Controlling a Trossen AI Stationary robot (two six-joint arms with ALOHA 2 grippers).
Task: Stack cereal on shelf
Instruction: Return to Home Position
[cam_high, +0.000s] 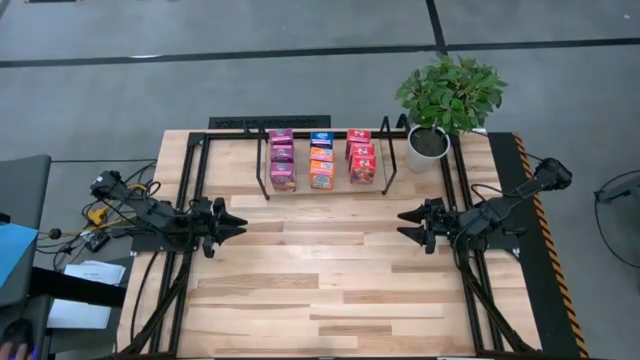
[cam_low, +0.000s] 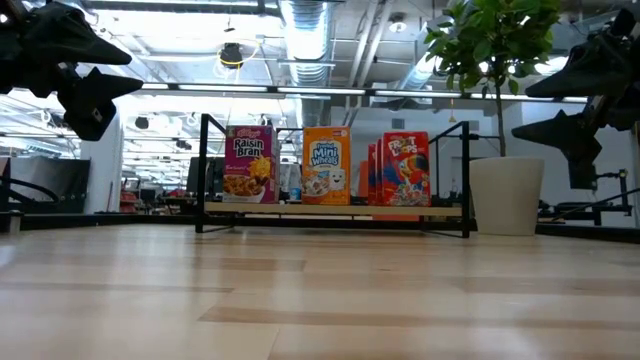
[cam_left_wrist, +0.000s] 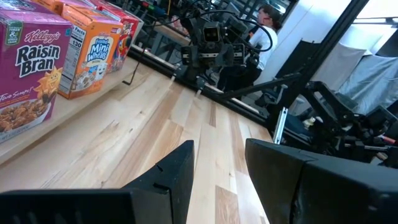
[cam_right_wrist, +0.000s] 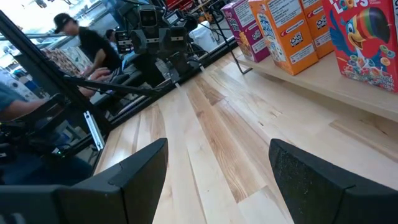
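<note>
Cereal (cam_high: 321, 160) stands in three rows on the shelf (cam_low: 204, 170) at the surface's (cam_high: 320, 290) far side. My left hand (cam_high: 238, 226) and right hand (cam_high: 402, 225) hover open, empty, near the sides. Stacking looks finished; next I only tuck them home.

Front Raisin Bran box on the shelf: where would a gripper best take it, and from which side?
Likely its two narrow side panels, coming from the open front of the shelf. The Raisin Bran box stands upright, with a gap to the orange box beside it, but another magenta box sits close behind it.
</note>
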